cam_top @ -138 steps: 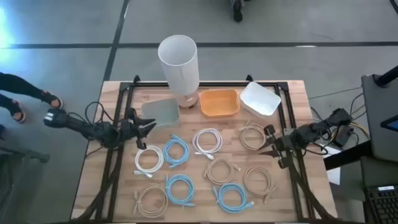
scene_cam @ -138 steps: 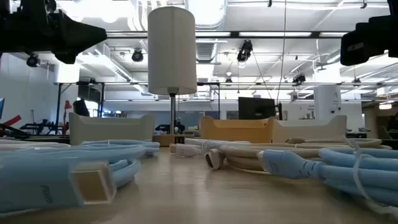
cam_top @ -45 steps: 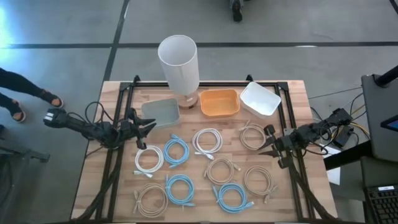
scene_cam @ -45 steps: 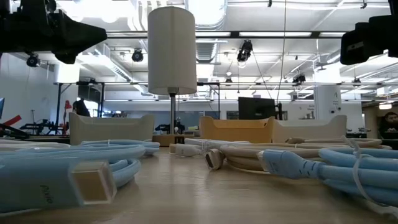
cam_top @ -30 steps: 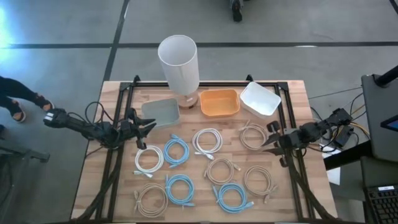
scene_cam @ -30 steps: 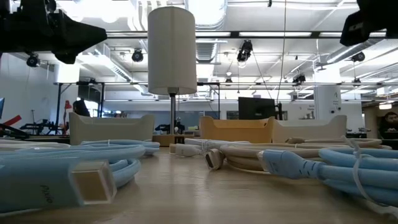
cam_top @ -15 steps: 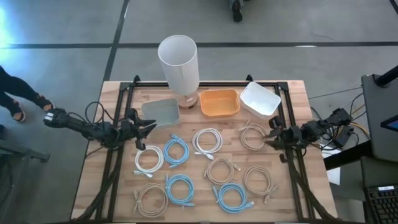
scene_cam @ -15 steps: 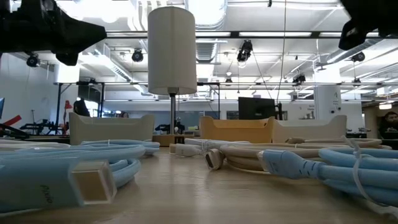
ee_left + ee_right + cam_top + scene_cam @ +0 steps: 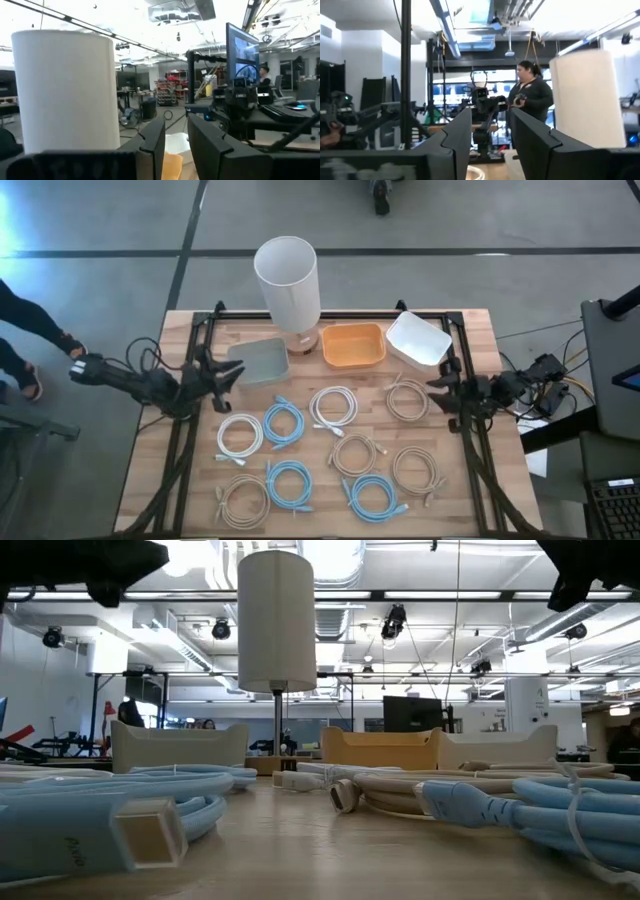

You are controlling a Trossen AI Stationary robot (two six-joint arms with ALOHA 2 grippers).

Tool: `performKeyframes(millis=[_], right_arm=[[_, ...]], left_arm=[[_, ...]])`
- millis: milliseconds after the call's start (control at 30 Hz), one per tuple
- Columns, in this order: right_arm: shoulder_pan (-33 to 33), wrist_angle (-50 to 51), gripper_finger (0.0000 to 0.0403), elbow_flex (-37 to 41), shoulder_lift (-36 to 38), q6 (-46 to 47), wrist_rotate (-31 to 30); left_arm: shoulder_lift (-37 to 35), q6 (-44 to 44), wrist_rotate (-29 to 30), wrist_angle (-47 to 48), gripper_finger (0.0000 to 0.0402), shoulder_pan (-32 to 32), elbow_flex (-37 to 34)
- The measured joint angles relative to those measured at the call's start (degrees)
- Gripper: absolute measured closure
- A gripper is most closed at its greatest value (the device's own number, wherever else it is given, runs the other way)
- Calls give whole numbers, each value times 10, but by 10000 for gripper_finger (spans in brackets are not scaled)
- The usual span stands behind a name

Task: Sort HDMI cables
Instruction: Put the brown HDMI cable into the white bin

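Nine coiled HDMI cables lie loose on the wooden table (image 9: pixel 150 470), spread over its near half and none touching a gripper. In the row nearest the bins sit a white coil (image 9: pixel 240 435), a light blue coil (image 9: pixel 283 423), a second white coil (image 9: pixel 333 406) and a tan coil (image 9: pixel 407 400). In front of them come another tan coil (image 9: pixel 353 454) and a tan coil toward the right edge (image 9: pixel 417 471). Along the near edge lie a tan coil (image 9: pixel 243 500), a light blue one (image 9: pixel 290 484) and a further light blue one (image 9: pixel 373 498). From table height, a light blue connector (image 9: pixel 150 835) fills the foreground.

At the far side stand a grey-green bin (image 9: pixel 258 361), an orange bin (image 9: pixel 353 345) and a white bin (image 9: pixel 418 338), with a tall white cylinder (image 9: pixel 288 280) rising between the first two.

The left gripper (image 9: pixel 228 373) hangs over the table's left side, just beside the grey-green bin, its fingers (image 9: pixel 152 145) spread with a clear gap between them. The right gripper (image 9: pixel 440 393) hovers at the right side, just beside the tan coil in the far row, fingers (image 9: pixel 457 135) likewise parted and holding nothing.

A person (image 9: pixel 532 97) stands in the room beyond, seen past the right gripper; the same person's feet show on the floor left of the table.
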State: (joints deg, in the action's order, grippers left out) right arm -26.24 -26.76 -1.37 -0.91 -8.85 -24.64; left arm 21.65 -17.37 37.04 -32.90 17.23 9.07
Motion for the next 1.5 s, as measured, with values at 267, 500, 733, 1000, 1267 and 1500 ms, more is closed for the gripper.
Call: performKeyframes(millis=[267,500,733,1000,1267,1500], right_arm=[[0,29,238,-58,-37,-27,0],[0,56,236,-118,-136,-29,0],[0,56,236,-162,-267,1,-42],[0,81,236,-220,-399,27,-60],[2,86,236,-229,-473,106,-51],[29,50,236,-239,-525,104,4]], left_arm=[[10,31,51,124,294,0,63],[48,53,47,189,206,0,105],[97,82,-5,251,167,1,158],[168,185,-101,380,170,3,225],[225,189,-127,388,170,24,252],[250,200,-129,391,170,51,251]])
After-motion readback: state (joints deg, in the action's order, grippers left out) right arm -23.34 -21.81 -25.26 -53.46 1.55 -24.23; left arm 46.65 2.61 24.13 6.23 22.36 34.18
